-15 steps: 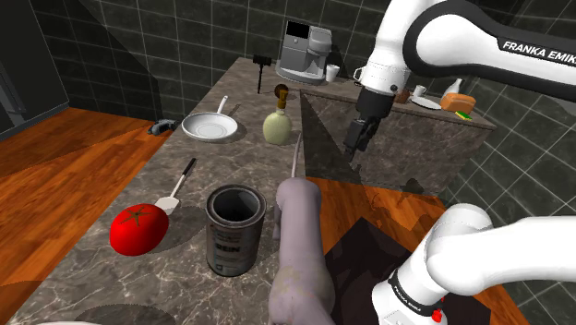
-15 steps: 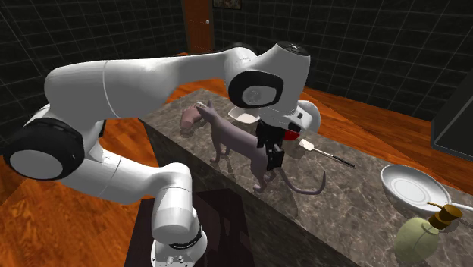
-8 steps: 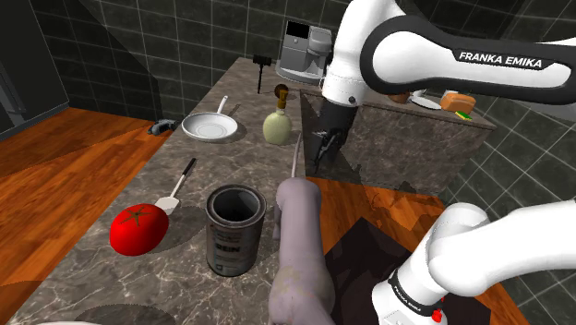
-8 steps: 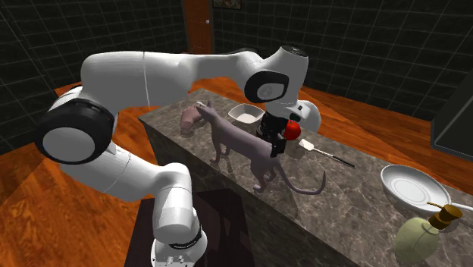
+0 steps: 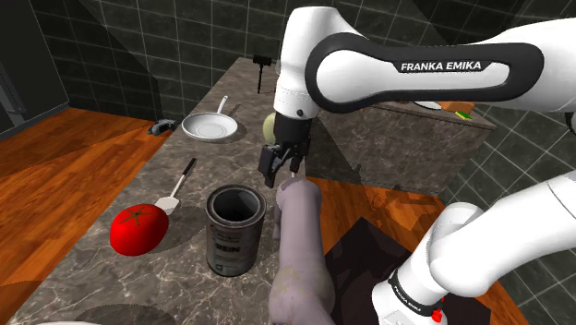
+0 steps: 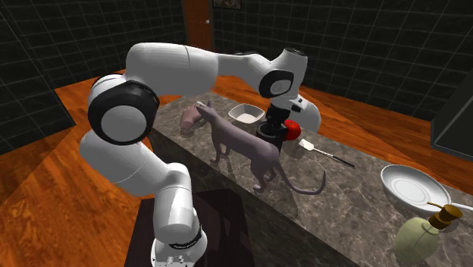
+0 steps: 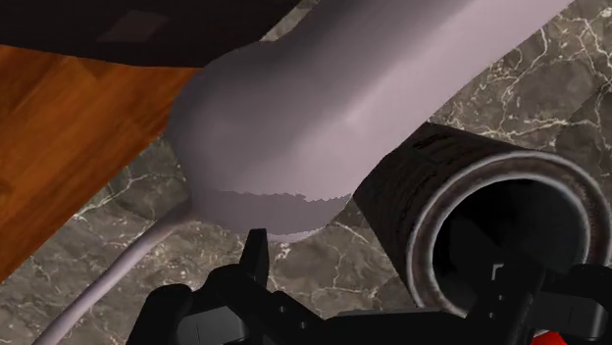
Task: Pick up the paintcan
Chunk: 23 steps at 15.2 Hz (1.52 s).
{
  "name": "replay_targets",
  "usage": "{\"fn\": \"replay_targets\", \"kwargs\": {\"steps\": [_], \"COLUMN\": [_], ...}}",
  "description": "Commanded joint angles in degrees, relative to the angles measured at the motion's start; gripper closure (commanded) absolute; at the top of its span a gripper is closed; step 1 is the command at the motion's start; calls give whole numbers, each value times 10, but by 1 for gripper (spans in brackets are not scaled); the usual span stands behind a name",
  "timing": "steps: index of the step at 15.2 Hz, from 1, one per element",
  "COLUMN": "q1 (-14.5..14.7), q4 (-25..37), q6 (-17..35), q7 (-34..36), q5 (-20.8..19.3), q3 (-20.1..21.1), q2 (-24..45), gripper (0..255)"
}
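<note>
Nearest me on the marble worktop [image 5: 175, 277], the dark, open-topped paintcan [image 5: 234, 231] stands upright, just beside a grey hairless cat figure [image 5: 300, 249]. Above them hangs the end effector [image 5: 280, 177], fingers spread wide and empty, probably to straddle the can's rim while clearing the cat. Farther back lies a white pan [image 5: 210, 126].

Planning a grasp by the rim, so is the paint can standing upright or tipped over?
Upright. The paint can stands on its base on the marble counter, its lidless mouth facing up.
</note>
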Motion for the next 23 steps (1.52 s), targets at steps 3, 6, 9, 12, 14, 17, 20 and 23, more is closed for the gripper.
{"fn": "replay_targets", "kwargs": {"steps": [3, 6, 9, 12, 14, 17, 20, 23], "q1": [6, 8, 9, 9, 9, 9, 9, 9], "q4": [57, 54, 36, 21, 21, 21, 21, 21], "q6": [29, 49, 72, 92, 92, 92, 92, 92], "q7": [56, 64, 64, 63, 64, 64, 64, 63], "q5": [-15, -19, -19, -20, -20, -20, -20, -20], "q3": [42, 49, 51, 53, 53, 53, 53, 53], "q2": [84, 101, 106, 112, 112, 112, 112, 112], "gripper": [0, 0, 0, 0, 255, 255, 255, 255]}}
